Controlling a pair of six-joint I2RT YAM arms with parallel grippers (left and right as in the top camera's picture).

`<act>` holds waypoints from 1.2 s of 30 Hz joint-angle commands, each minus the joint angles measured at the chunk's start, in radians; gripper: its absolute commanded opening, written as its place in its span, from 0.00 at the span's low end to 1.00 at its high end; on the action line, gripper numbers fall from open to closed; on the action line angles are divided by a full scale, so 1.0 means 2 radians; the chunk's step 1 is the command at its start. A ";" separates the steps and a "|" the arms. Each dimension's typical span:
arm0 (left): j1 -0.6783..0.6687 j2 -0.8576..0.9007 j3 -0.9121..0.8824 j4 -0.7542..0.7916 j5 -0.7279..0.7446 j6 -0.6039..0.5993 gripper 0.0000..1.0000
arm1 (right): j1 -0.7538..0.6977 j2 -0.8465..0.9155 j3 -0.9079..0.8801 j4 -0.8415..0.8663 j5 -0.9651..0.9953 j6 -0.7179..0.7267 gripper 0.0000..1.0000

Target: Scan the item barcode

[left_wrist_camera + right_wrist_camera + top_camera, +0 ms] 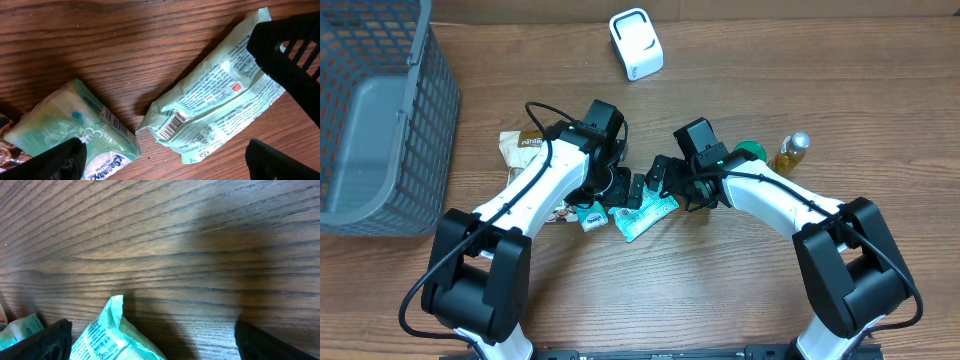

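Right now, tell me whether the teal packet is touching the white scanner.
Apart. The overhead view shows the teal packet lying mid-frame and the white scanner well away near the top edge, with bare tabletop between them.

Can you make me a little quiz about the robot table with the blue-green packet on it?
1. True or false: the teal packet lies inside the grey basket.
2. What do the left gripper and right gripper hold? A) the packet B) the basket C) nothing
3. Fill the gap: the packet's barcode faces ____.
Key: 1 false, it lies on the table; 2 C, both are open and empty; 3 up.
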 commanded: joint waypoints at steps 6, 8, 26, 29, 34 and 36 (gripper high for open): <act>0.003 -0.007 -0.002 0.001 -0.007 -0.001 1.00 | -0.002 -0.006 0.001 -0.003 0.017 -0.002 1.00; 0.003 -0.007 -0.002 0.000 -0.007 -0.001 1.00 | -0.002 -0.006 0.001 -0.005 0.018 -0.002 1.00; 0.003 -0.007 -0.002 0.000 -0.204 0.138 1.00 | -0.002 -0.006 0.001 -0.021 0.018 -0.002 1.00; 0.003 -0.007 -0.002 0.001 -0.221 0.138 1.00 | -0.002 -0.006 0.001 -0.027 0.018 -0.002 1.00; 0.003 -0.007 -0.002 0.001 -0.216 0.138 1.00 | -0.002 -0.006 0.001 -0.035 0.019 -0.002 1.00; 0.003 -0.007 -0.002 0.000 -0.216 0.138 1.00 | -0.002 -0.006 0.001 -0.034 0.019 -0.002 0.99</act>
